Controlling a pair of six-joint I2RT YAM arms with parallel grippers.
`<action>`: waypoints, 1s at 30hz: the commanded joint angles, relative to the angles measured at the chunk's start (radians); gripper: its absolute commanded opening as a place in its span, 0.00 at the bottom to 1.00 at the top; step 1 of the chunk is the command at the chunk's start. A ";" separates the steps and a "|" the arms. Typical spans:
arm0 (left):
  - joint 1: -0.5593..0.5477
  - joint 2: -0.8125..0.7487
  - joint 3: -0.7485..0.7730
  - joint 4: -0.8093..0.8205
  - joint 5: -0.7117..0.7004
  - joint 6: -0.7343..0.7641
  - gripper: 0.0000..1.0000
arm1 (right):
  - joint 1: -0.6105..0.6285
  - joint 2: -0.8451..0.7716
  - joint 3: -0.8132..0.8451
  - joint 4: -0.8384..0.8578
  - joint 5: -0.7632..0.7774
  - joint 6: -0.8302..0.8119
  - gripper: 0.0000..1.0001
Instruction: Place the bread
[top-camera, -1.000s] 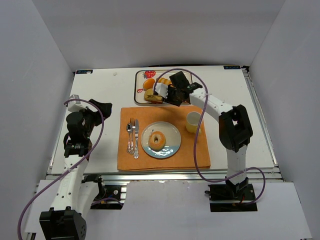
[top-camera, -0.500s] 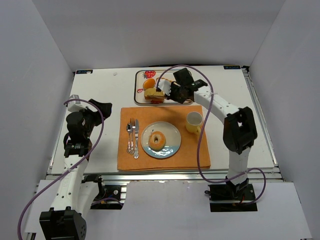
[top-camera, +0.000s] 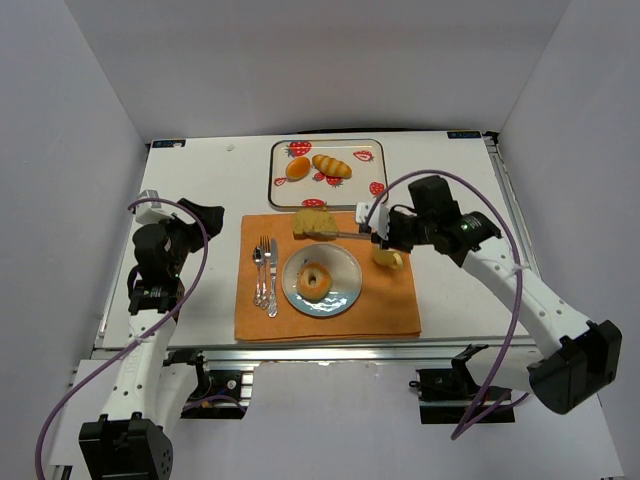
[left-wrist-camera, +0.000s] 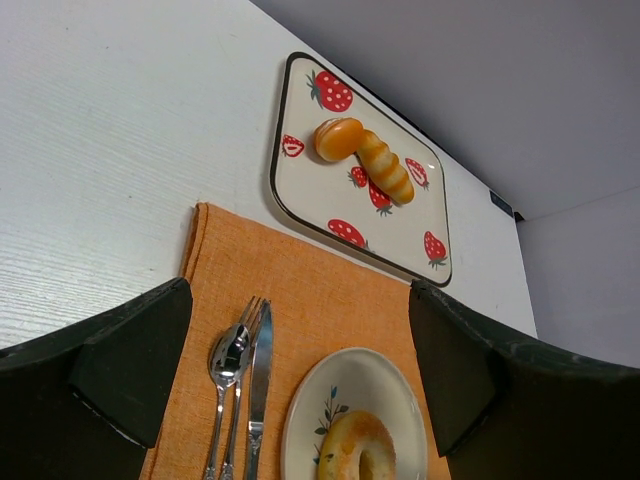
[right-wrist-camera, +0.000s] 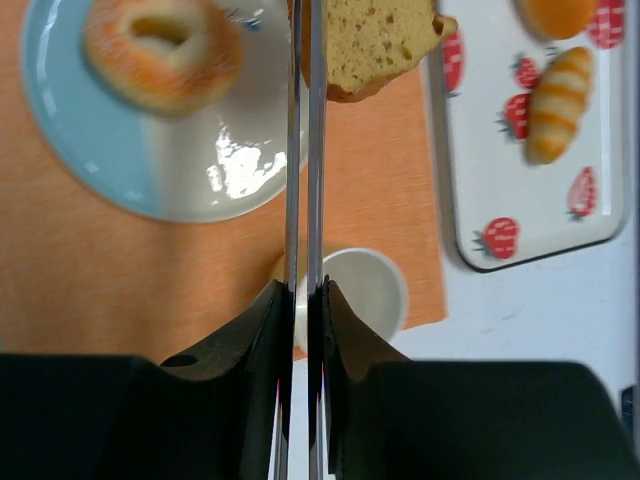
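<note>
At the centre of the top view, the thick slice of loaf (top-camera: 315, 222) sits over the upper edge of the orange mat (top-camera: 370, 310), just above the plate (top-camera: 346, 292) in the frame. The right tool (top-camera: 378, 236) reaches in from the right. Its two long metal blades are pressed almost together and pinch the slice by its lower side. The slice is held clear of the mat. The ring-shaped doughnut (top-camera: 316, 281) lies in the middle of the plate, well apart from the slice. A yellow cup (right-wrist-camera: 360, 290) stands on the mat under the right arm, to the right of the plate. A spoon (top-camera: 257, 262), a fork (top-camera: 264, 268) and a knife (top-camera: 272, 285) lie side by side left of the plate. Above the mat, on the white desk (top-camera: 200, 170), a strawberry-patterned tray (top-camera: 358, 170) holds a round orange bun (top-camera: 298, 168) and a striped roll (top-camera: 331, 166). At the left of the frame the left tool (left-wrist-camera: 300, 300) stands wide apart, with nothing between its fingers.
</note>
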 joint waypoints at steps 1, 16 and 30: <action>-0.004 0.005 -0.007 0.025 0.008 0.002 0.98 | 0.000 -0.061 -0.074 -0.049 -0.068 -0.050 0.03; -0.004 0.012 -0.015 0.054 0.017 -0.006 0.98 | 0.026 -0.085 -0.160 -0.112 -0.093 -0.094 0.25; -0.004 0.009 -0.006 0.043 0.014 -0.001 0.98 | 0.028 -0.108 -0.111 -0.144 -0.145 -0.074 0.45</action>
